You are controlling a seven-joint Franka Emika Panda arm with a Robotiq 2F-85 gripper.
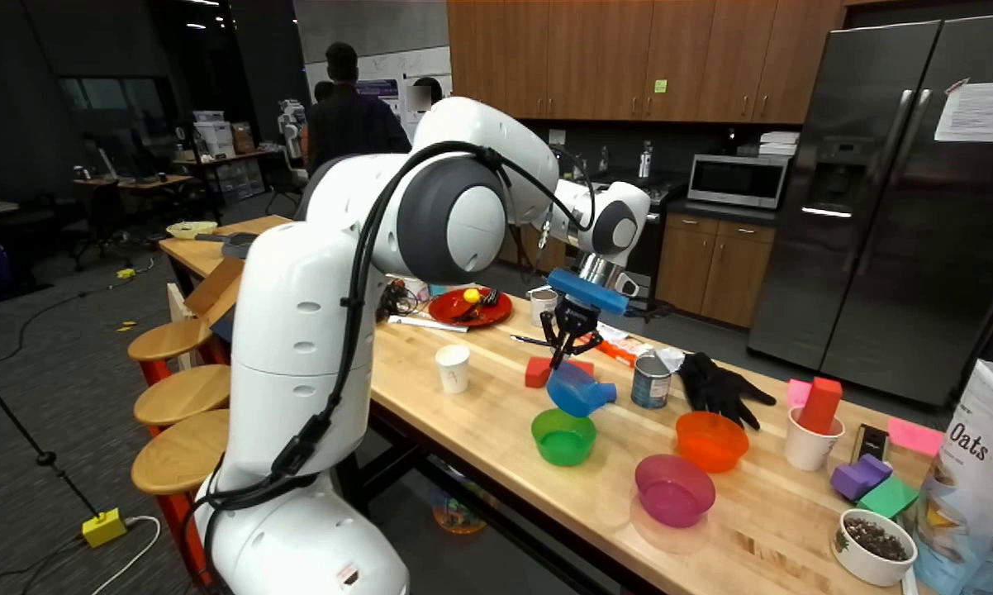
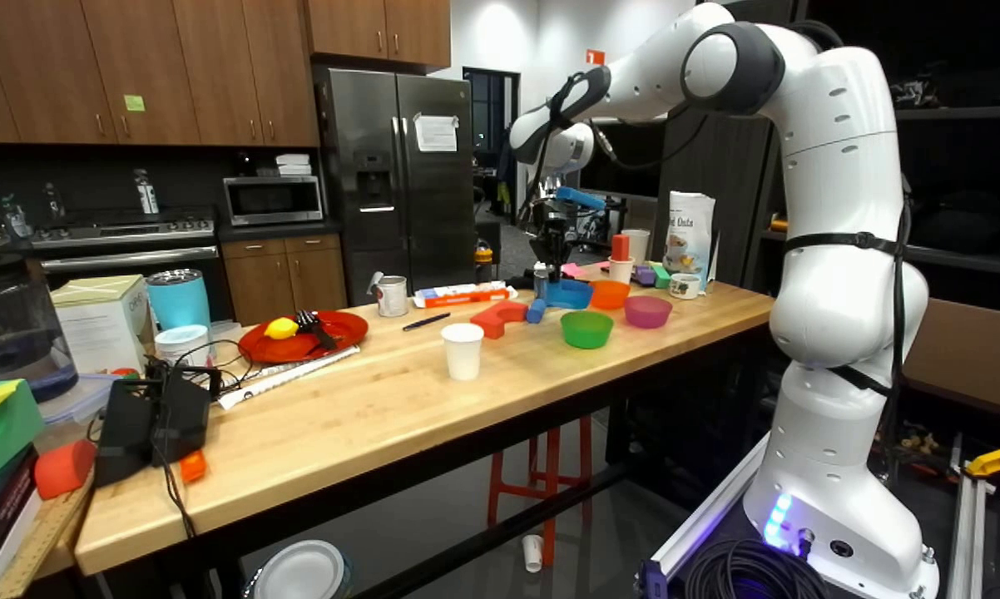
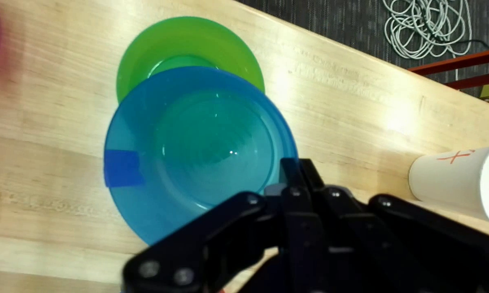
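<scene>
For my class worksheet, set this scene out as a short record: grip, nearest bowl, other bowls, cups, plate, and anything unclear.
Grip: claw shut on the rim of the blue bowl
Nearest bowl: green bowl, partly overlapped by the blue bowl in the wrist view
Other bowls: orange bowl; pink bowl
Cups: white cup, upright; another cup, holding a red block
Plate: red plate, bearing a yellow object
Unclear: whether the blue bowl touches the green bowl

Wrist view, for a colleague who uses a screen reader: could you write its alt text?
A black gripper pinches the rim of a translucent blue bowl, which partly covers a green bowl in this view. At the picture's right, a white cup stands on the wooden table.
</scene>
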